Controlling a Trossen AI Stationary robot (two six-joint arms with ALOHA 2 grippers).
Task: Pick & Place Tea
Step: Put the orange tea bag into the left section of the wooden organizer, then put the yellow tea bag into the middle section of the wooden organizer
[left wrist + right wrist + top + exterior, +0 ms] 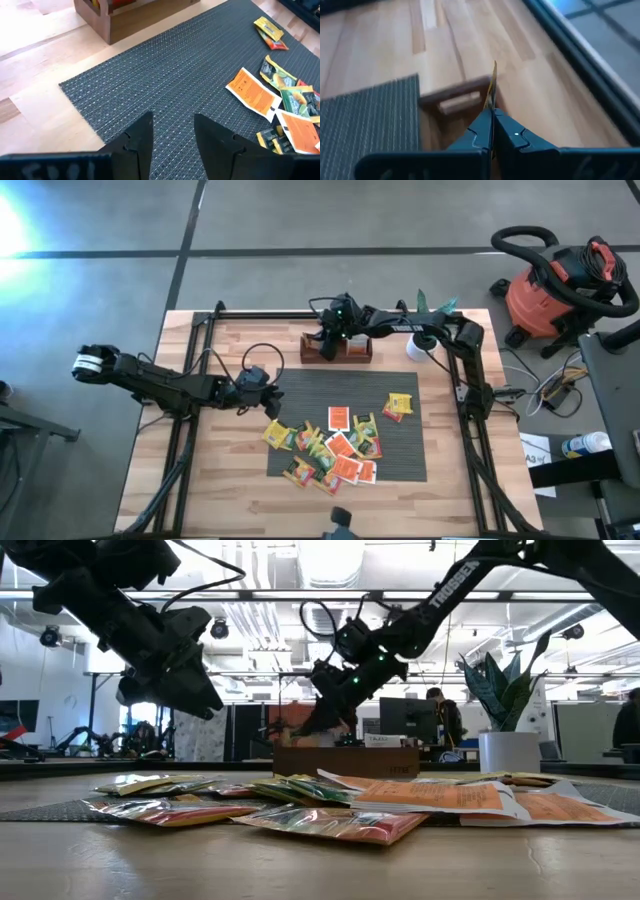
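Right tool [492, 117] pinches a yellow tea sachet [493, 82] edge-on; left tool [172, 132] gapes empty; "TROSSEN" on arm [452, 588].

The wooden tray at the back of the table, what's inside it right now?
Inside the wooden tray, orange-red sachets show at one end. The right gripper, shut on a yellow sachet, hovers over the other end and covers whatever lies beneath it.

Left gripper [272, 406] sits at the left edge of the grey mat [330, 385], near the tea sachets [335, 448] heaped on the mat's front half. Two sachets [398, 406] lie apart to the right. Right gripper [328, 343] is over the wooden tray [337, 350] behind the mat.
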